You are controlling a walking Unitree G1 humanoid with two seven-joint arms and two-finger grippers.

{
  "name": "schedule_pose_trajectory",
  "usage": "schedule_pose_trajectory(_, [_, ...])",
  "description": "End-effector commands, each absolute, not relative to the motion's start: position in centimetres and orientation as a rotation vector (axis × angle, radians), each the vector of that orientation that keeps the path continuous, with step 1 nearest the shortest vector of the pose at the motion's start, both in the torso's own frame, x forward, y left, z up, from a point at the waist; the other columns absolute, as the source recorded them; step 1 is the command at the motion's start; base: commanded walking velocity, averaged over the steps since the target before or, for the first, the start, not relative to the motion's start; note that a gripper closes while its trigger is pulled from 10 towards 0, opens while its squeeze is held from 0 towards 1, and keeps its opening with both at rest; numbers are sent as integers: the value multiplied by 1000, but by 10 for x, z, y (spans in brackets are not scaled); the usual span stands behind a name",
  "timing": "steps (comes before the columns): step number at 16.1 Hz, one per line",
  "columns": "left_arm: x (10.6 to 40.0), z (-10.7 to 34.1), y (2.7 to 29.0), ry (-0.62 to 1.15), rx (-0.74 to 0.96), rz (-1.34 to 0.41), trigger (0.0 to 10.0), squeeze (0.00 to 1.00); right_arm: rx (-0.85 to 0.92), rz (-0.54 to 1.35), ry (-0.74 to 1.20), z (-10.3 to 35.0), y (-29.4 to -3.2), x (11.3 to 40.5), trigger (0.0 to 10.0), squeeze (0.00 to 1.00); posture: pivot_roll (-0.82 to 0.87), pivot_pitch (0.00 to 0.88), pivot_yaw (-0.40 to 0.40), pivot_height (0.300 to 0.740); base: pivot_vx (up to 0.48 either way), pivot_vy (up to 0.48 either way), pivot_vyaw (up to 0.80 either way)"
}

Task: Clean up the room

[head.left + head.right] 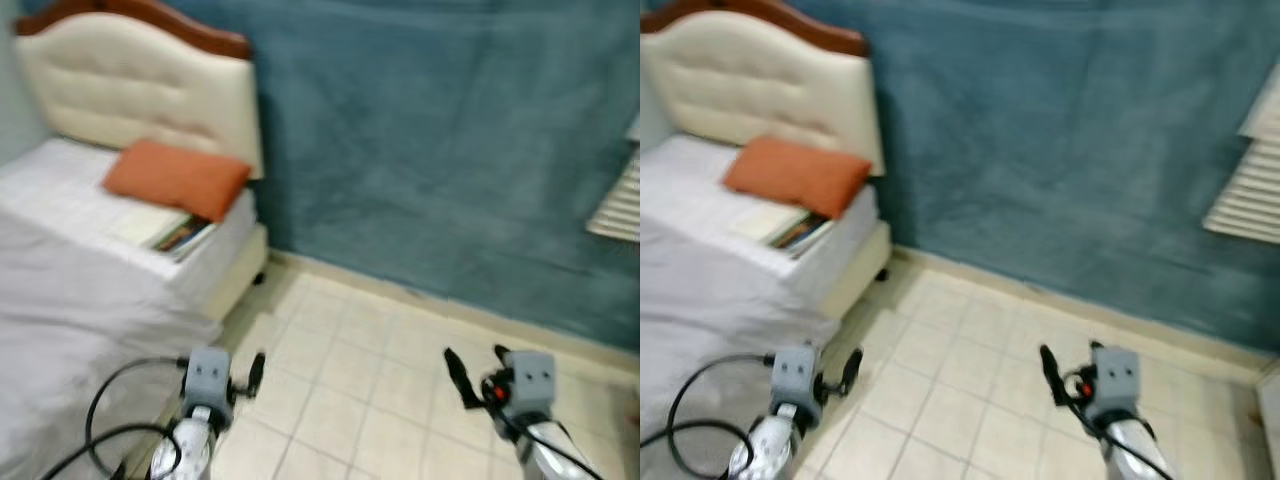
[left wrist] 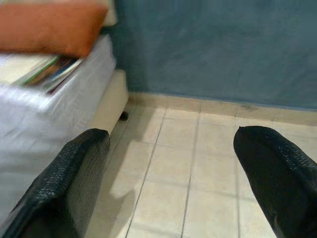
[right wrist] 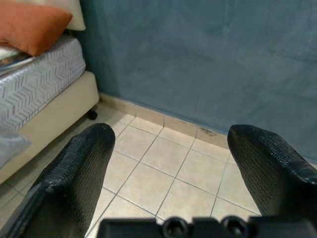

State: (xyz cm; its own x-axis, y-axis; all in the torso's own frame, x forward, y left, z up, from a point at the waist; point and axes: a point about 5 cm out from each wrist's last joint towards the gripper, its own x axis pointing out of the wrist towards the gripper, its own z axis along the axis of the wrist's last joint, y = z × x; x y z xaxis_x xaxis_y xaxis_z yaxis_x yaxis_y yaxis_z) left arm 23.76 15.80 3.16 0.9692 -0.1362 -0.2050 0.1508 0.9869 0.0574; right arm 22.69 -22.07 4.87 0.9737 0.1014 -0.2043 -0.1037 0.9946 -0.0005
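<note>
An orange pillow point(image 1: 178, 178) lies at the head of the bed point(image 1: 60, 270), with a small stack of books or magazines point(image 1: 167, 231) just in front of it near the mattress edge. My left gripper point(image 1: 240, 375) hovers low beside the bed's side, open, with only floor tiles between its fingers point(image 2: 74, 183). My right gripper point(image 1: 478, 368) is held over the tiled floor to the right, also open and holding nothing; its fingers point(image 3: 79, 173) frame the base of the blue wall.
A cream padded headboard point(image 1: 140, 85) with a wooden top stands against the blue wall point(image 1: 430, 150). Beige floor tiles point(image 1: 350, 380) stretch between bed and wall. A white slatted object point(image 1: 618, 205) shows at the right edge. The picture is blurred.
</note>
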Motion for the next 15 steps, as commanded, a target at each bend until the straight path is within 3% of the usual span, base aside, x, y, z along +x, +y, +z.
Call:
schedule_pose_trajectory(1, [245,40,152,166,47,-174,10000,0,-4,106,223,45,-220,227,10000,0,-105,0,-26,740,472,0,-800])
schedule_pose_trajectory(12, [252,44,141,167,7,-239,10000,0,10,95,217,40,-214,223,10000,0,-141,3,15,740,473,0,-800])
schedule_pose_trajectory(15, [256,45,139,169,6,-240,10000,0,19,83,215,39,-215,220,10000,0,-146,4,27,740,472,0,0])
